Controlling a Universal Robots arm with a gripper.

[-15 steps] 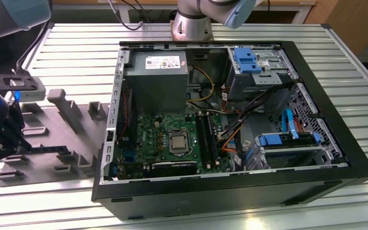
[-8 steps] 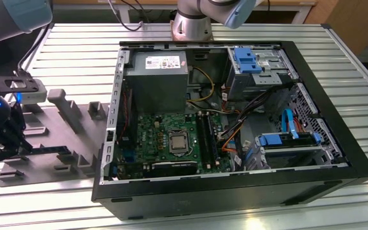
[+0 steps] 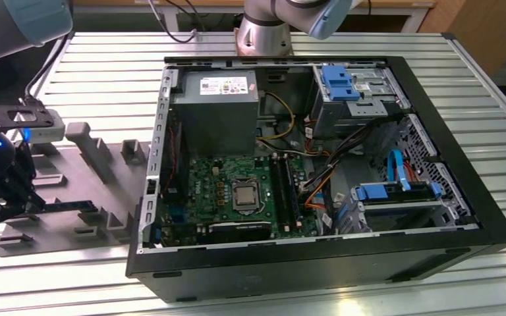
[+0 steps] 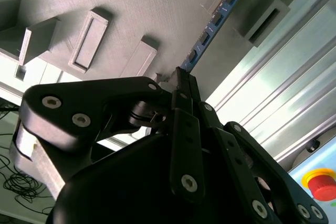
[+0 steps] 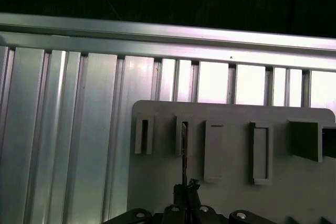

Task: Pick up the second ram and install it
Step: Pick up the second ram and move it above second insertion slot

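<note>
The second ram [image 4: 212, 24] is a narrow blue-black stick with a row of black chips. In the exterior view the ram [image 3: 64, 206] lies low over the grey holder tray [image 3: 103, 181], at the exterior view's left. My gripper [image 3: 14, 205] is shut on the ram's near end. In the second wrist view the black fingers [image 4: 184, 85] pinch the stick, whose far end reaches a raised tray block. In the first wrist view the ram [image 5: 184, 153] shows edge-on, running from my gripper [image 5: 186, 190] to a tray slot. The green motherboard [image 3: 235, 174] with its long black slots [image 3: 284, 191] lies inside the case.
The open black computer case [image 3: 323, 263] lies on the ribbed aluminium table [image 3: 103, 72], with a grey power supply [image 3: 213, 108], blue drive brackets [image 3: 337, 79] and loose cables inside. The arm's base [image 3: 266, 33] stands behind the case. A red stop button [image 4: 320, 184] shows beyond the gripper.
</note>
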